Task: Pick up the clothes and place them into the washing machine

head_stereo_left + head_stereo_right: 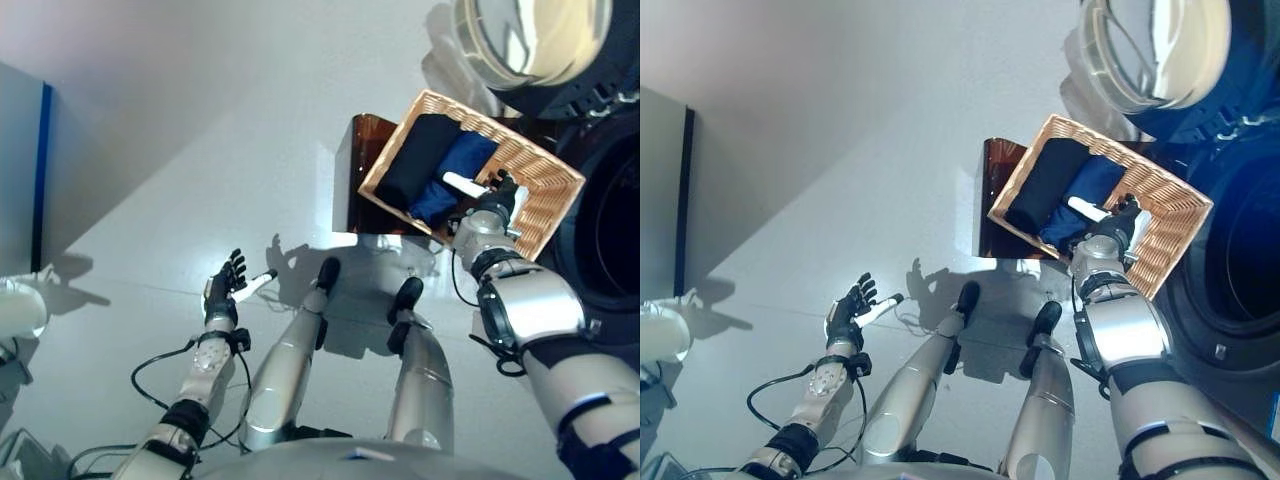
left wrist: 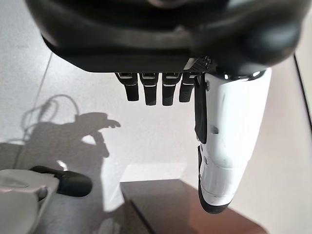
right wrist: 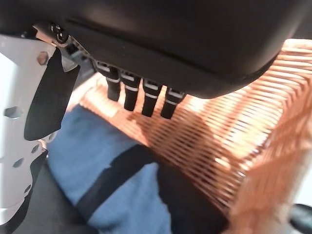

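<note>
A wicker basket (image 1: 545, 180) rests on a low dark brown box (image 1: 355, 180) beside the washing machine (image 1: 610, 220). In it lie a blue garment (image 1: 455, 170) and a black garment (image 1: 415, 155). My right hand (image 1: 495, 205) hovers over the basket, just above the blue garment (image 3: 112, 180), fingers straight and thumb spread, holding nothing. My left hand (image 1: 225, 285) hangs open over the floor at the lower left, far from the basket. The machine's round door (image 1: 530, 40) stands open at the top.
The basket's woven wall (image 3: 214, 141) lies just past my right fingers. A pale cabinet with a blue edge (image 1: 25, 170) stands at the far left. Open grey floor (image 1: 200, 150) lies between it and the box.
</note>
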Controlling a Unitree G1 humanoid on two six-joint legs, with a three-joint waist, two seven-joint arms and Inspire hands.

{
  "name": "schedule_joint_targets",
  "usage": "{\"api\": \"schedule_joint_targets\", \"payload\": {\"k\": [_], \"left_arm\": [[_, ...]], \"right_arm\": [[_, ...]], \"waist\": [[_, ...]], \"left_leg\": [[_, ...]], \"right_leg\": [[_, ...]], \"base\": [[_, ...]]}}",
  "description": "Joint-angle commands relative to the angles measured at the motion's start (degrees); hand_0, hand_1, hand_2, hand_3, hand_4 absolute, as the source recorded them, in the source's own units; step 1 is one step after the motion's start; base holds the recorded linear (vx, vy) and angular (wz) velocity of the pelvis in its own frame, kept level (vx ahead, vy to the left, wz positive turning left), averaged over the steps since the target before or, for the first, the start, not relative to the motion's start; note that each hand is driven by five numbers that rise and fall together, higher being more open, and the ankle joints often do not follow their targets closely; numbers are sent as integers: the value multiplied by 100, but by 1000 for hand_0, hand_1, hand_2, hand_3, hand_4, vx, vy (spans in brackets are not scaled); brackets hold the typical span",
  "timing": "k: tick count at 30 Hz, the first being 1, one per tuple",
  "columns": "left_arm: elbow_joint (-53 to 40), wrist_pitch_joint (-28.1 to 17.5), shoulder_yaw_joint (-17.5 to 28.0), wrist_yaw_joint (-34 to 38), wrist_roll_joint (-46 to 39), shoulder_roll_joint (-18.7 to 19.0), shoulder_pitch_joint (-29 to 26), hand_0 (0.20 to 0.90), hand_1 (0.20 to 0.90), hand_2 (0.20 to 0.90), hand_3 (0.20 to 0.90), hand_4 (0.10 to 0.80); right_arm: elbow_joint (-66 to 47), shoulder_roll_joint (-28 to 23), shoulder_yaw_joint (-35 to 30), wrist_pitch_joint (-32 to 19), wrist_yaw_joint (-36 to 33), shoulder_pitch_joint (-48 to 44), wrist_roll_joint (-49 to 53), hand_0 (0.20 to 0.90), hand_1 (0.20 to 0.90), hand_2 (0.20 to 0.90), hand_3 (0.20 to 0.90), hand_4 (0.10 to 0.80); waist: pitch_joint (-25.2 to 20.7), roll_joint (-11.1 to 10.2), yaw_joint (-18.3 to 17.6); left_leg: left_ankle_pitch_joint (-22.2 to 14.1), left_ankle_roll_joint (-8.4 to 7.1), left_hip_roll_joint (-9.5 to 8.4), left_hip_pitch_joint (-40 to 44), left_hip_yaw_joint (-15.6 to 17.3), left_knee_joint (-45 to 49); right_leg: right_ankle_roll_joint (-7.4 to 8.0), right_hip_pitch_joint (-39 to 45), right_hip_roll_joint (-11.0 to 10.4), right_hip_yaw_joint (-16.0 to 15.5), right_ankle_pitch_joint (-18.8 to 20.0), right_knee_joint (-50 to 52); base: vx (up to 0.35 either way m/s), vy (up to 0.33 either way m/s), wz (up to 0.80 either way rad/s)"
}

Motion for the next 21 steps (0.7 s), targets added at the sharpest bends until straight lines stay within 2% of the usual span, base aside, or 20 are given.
{"api": "schedule_joint_targets", "payload": {"k": [1, 5, 6, 7, 8, 9, 10, 11, 21], "left_arm": [[-406, -387, 176, 301, -111, 450, 97, 900, 900, 900, 900, 800], [-512, -387, 152, 334, -157, 419, 156, 900, 900, 900, 900, 800], [-527, -377, 122, 334, -125, 411, 182, 900, 900, 900, 900, 800], [-529, -376, 117, 335, -124, 409, 182, 900, 900, 900, 900, 800], [-532, -364, 95, 328, -111, 389, 228, 900, 900, 900, 900, 800], [-530, -362, 87, 333, -107, 377, 249, 900, 900, 900, 900, 800], [-548, -357, 76, 333, -95, 368, 267, 900, 900, 900, 900, 800], [-552, -354, 77, 337, -80, 349, 287, 900, 900, 900, 900, 800], [-163, -320, -34, 286, 45, 208, 374, 900, 900, 900, 900, 800]], "right_arm": [[-114, -517, 118, -130, -282, -378, -211, 900, 900, 900, 900, 800], [-43, -672, 125, -64, -376, -506, -254, 900, 900, 900, 900, 800], [0, -775, 108, -46, -381, -560, -242, 900, 900, 900, 900, 800], [2, -781, 109, -46, -377, -560, -241, 840, 840, 840, 840, 757], [51, -890, 101, -11, -384, -609, -238, 546, 546, 546, 546, 547], [55, -942, 104, -21, -385, -625, -223, 354, 354, 354, 354, 410], [51, -995, 104, -24, -404, -638, -222, 241, 241, 241, 241, 329], [38, -1030, 82, -39, -412, -619, -212, 200, 200, 200, 200, 300], [47, -1141, -2, -19, -454, -425, -353, 200, 200, 200, 200, 300]], "waist": [[-151, 103, 134], [-145, 244, 207], [-156, 334, 245], [-162, 336, 248], [-172, 413, 292], [-183, 459, 311], [-200, 501, 326], [-216, 547, 345], [-407, 789, 403]], "left_leg": [[-498, -142, -307, -376, 214, 547], [-462, -139, -360, -499, 200, 507], [-441, -141, -399, -569, 197, 502], [-441, -141, -400, -574, 197, 502], [-429, -142, -430, -620, 195, 502], [-419, -138, -446, -642, 188, 491], [-414, -138, -460, -657, 185, 477], [-399, -137, -474, -662, 179, 464], [-312, -152, -524, -506, 147, 306]], "right_leg": [[85, 416, 153, 208, -360, -42], [85, 243, 88, 193, -402, 57], [90, 129, 59, 208, -425, 140], [90, 123, 57, 208, -426, 144], [89, 82, 31, 215, -446, 176], [88, 37, 19, 233, -462, 208], [91, 17, -1, 237, -468, 209], [94, -11, -11, 243, -467, 227], [96, 78, -70, 324, -483, 198]], "base": [[20, 24, 4], [16, 23, 6], [17, 37, 8], [19, 30, 8], [14, 13, 7], [21, 21, 7], [18, 23, 11], [15, 16, 9], [10, 3, 3]]}}
